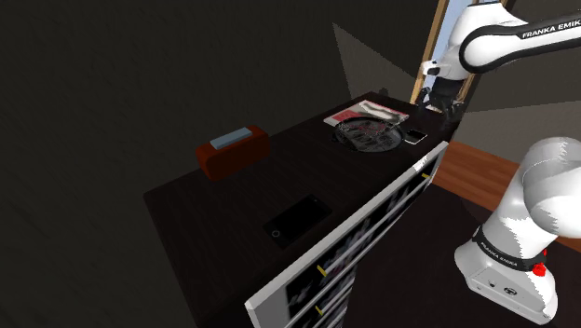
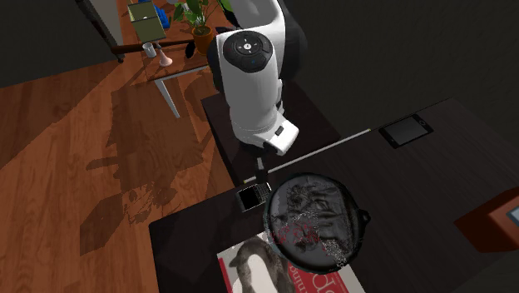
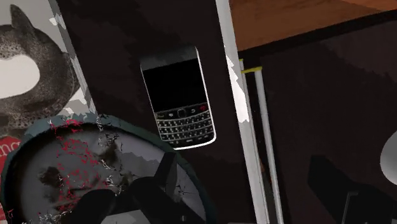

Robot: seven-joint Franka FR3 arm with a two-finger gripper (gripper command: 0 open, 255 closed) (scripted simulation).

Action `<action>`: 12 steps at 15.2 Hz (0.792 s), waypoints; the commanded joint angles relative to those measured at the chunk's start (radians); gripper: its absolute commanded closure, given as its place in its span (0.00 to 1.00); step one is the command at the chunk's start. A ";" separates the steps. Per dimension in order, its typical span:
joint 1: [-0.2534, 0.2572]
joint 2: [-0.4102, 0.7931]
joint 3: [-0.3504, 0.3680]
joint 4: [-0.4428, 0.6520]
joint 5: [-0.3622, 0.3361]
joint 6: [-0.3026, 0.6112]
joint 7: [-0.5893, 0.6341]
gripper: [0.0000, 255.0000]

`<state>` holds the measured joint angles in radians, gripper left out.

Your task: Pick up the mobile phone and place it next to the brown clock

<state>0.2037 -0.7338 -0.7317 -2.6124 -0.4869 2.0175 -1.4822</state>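
The mobile phone [image 3: 178, 95] is black with a silver rim and a small keypad. It lies flat near the dark table's edge [image 1: 415, 137], between the round pan and the drawer fronts [image 2: 251, 198]. The brown clock [image 1: 233, 149], a low box with a pale blue top, stands further along the table at the shoulder view's left [image 2: 509, 218]. My gripper [image 1: 447, 101] hangs above the phone's end of the table [image 2: 264, 173], well off the surface. In the wrist view the gripper [image 3: 242, 203] is open, fingers apart, with nothing between them.
A dark round pan [image 1: 370, 133] sits right beside the phone, on part of a magazine [image 1: 365, 113]. A black tablet-like slab [image 1: 296, 219] lies near the table's front edge. White drawer fronts [image 1: 372, 233] with yellow handles run along that edge. Wooden floor [image 2: 83, 166] lies beyond.
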 commanded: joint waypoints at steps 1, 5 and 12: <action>0.056 0.058 -0.091 0.021 -0.021 0.061 -0.136 0.00; 0.229 0.204 -0.304 0.102 -0.005 0.176 -0.408 0.00; 0.311 0.286 -0.416 0.078 0.010 0.292 -0.457 0.00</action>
<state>0.5063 -0.4581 -1.1324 -2.5297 -0.4784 2.2924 -1.9326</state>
